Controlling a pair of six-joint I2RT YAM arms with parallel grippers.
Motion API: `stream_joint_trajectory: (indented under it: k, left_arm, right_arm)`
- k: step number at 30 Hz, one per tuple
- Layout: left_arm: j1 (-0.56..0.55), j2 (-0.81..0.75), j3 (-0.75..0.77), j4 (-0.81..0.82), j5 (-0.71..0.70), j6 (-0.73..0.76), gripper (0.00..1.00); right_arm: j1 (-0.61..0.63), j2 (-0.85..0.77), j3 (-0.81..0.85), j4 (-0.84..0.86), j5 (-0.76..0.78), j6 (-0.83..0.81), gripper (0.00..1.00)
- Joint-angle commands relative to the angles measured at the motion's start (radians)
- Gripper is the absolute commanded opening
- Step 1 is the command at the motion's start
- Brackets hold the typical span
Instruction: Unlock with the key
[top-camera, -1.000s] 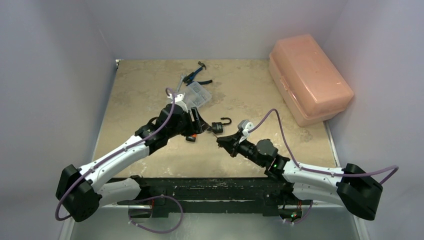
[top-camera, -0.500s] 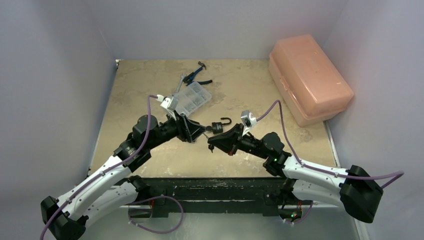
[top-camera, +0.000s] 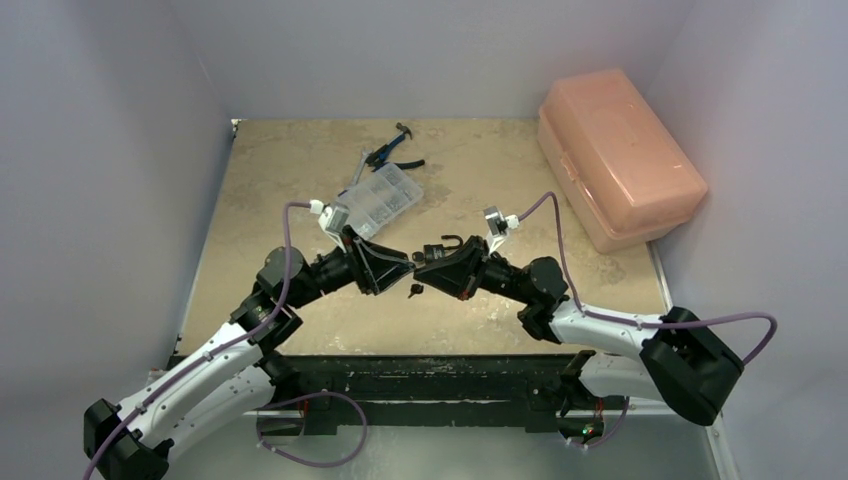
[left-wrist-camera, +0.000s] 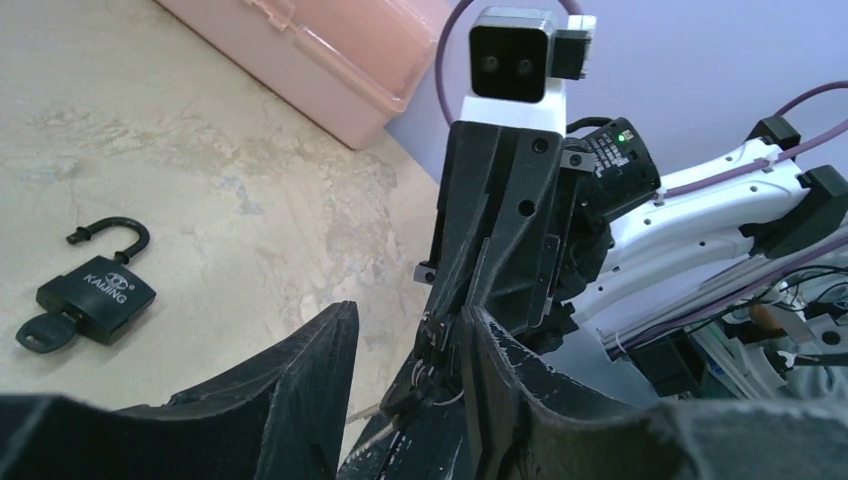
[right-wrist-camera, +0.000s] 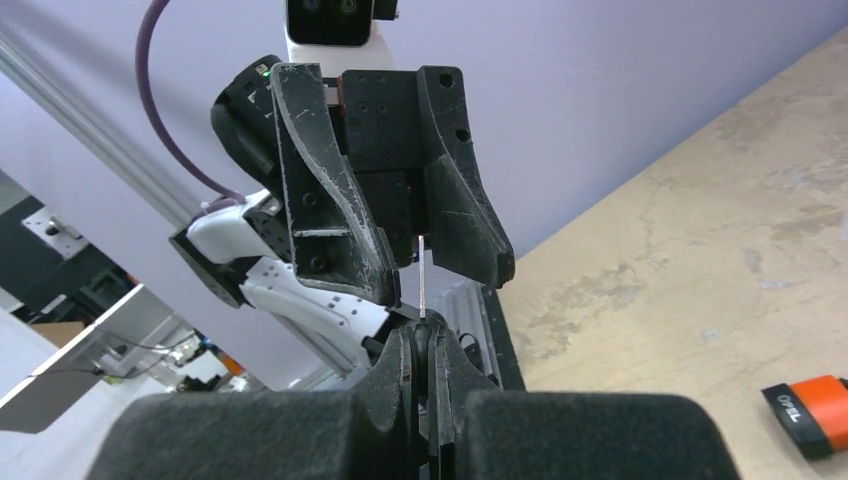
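Left gripper (left-wrist-camera: 410, 316) is hovering half open around the right gripper (right-wrist-camera: 422, 336), pinched shut on a thin pin (right-wrist-camera: 423, 280), while the padlock (left-wrist-camera: 97, 297) is lying mid-counter (left-wrist-camera: 200, 150) just beyond them, key (left-wrist-camera: 38, 335) in, shackle already open.

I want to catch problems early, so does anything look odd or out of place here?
The padlock lies flat with its shackle swung open and a key in it, yet neither gripper is on it. The right gripper is shut on a thin metal piece in the air, inside the open left gripper.
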Motion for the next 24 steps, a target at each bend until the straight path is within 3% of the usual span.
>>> stream_joint_trajectory:
  k: [1, 5, 10, 18, 22, 24]
  left_arm:
    - [0.0, -0.004, -0.012, 0.132, 0.037, -0.03, 0.42]
    - [0.0, 0.0, -0.014, 0.147, 0.03, -0.031, 0.34]
    - [0.0, 0.011, -0.015, 0.163, 0.027, -0.037, 0.02]
    - [0.0, 0.024, -0.022, 0.154, 0.021, -0.04, 0.0]
    - [0.0, 0.031, 0.002, 0.094, -0.014, -0.04, 0.0]
    - [0.001, 0.037, 0.016, 0.059, -0.036, -0.038, 0.0]
  right_arm:
    - [-0.007, 0.025, 0.025, 0.148, -0.056, 0.083, 0.0]
    - [-0.007, 0.048, 0.028, 0.16, -0.061, 0.093, 0.0]
    - [-0.01, 0.07, 0.031, 0.189, -0.074, 0.111, 0.0]
    - [-0.012, 0.09, 0.039, 0.212, -0.078, 0.114, 0.0]
    - [-0.018, 0.102, 0.04, 0.205, -0.086, 0.112, 0.21]
    - [-0.027, 0.105, 0.045, 0.183, -0.093, 0.114, 0.41]
